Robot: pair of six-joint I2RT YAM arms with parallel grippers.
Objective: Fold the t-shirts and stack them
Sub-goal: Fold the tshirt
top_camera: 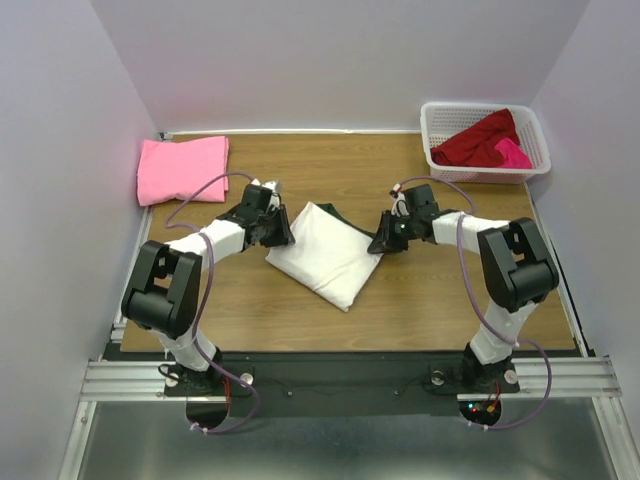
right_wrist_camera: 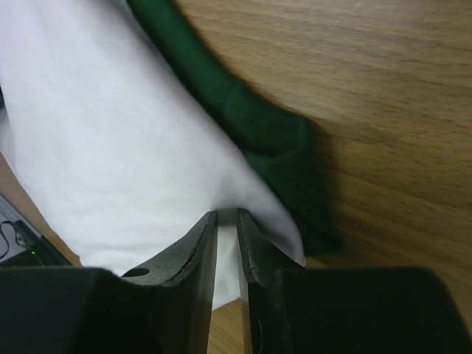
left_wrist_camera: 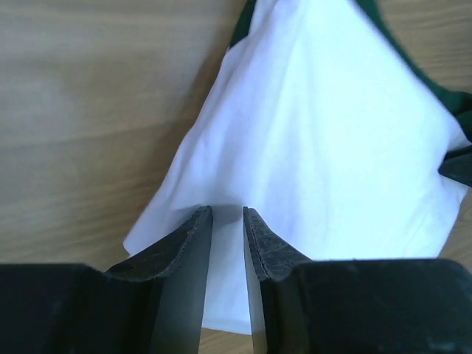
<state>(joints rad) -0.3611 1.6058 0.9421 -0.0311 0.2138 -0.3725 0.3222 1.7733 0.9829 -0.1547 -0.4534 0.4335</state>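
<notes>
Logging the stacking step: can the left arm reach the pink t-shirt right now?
Probably yes: the way to the pink t-shirt looks free, and the left gripper has its jaws part open over the white t-shirt.

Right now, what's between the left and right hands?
The white t-shirt, partly folded on the table. The left hand is part open over it and the right hand pinches an edge. The top external view shows it.
</notes>
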